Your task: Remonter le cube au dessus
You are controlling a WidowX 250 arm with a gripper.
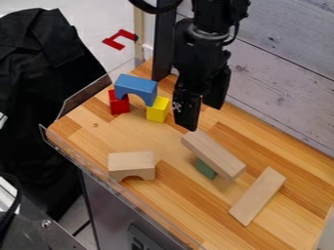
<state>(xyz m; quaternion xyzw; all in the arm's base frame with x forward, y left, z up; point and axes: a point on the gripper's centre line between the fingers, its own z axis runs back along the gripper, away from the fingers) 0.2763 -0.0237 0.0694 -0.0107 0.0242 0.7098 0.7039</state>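
Camera view, claw (202, 118) spread wide near far end of wooden beam (213, 152), green block (205, 169) under beam, flat plank (258, 196) near beam

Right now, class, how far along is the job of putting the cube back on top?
The blue arch already looks set, bridging the red block and yellow block. Nothing is in hand: the gripper hangs with its jaws apart. Lifting a cube on top seems left: none sits on the arch, and the green block is partly under a wooden plank.
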